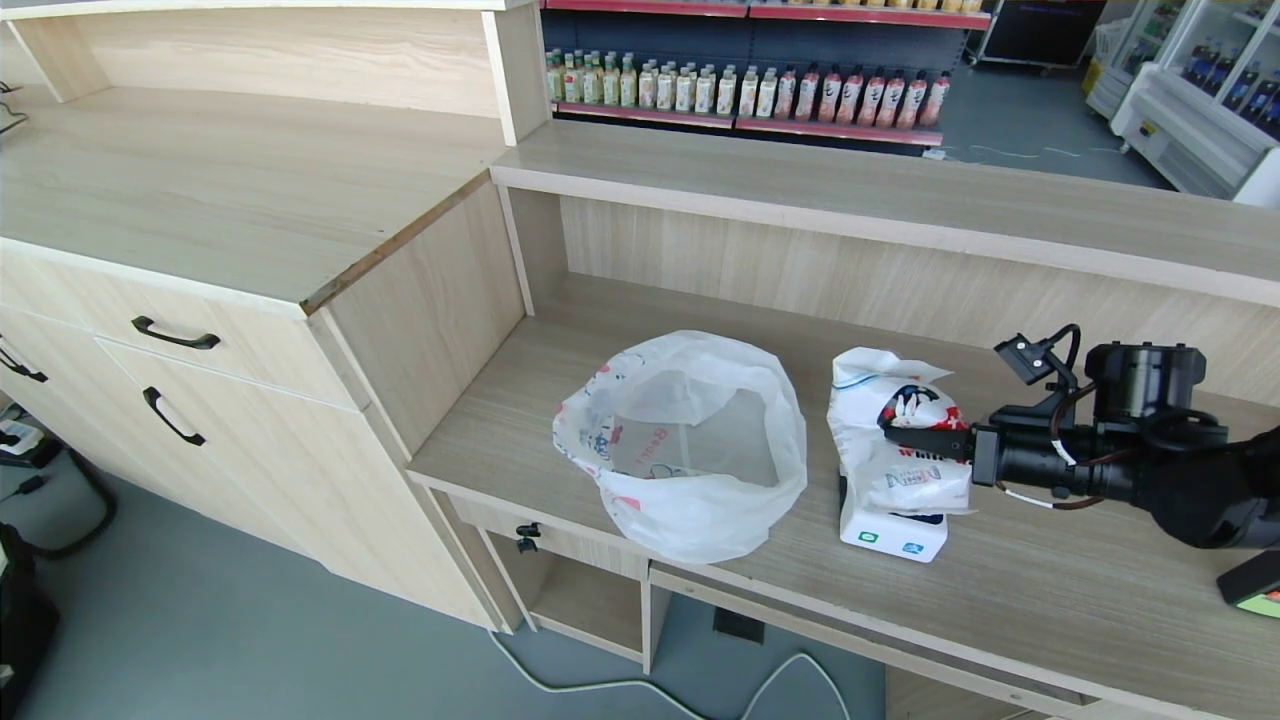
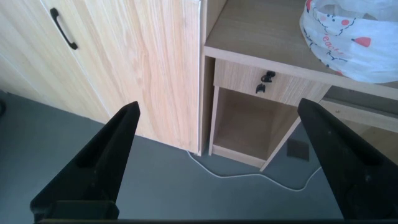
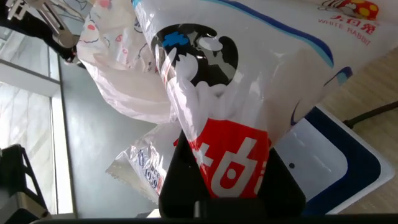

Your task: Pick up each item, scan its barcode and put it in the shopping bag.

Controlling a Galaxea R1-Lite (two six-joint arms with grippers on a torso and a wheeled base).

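- Gripping a white snack bag (image 1: 905,478) by its upper part, the right tool (image 1: 895,432) is closed on the plastic, one dark finger showing across the bag's front.
- The snack bag hangs just above a small white scanner (image 1: 893,538), and its lower edge overlaps the scanner's top.
- The scanner sits on the counter (image 1: 1000,600), near the front edge.
- The shopping bag (image 1: 690,515) stands on the counter just to the left of the snack bag, its mouth wide open and facing up.
- The left tool (image 2: 219,107) is spread wide and holds nothing; it hangs high over the grey floor (image 2: 155,180), in front of the cabinet (image 2: 143,62) and above the counter's height.
- Rows of bottles (image 1: 740,90) line a shelf behind the counter.
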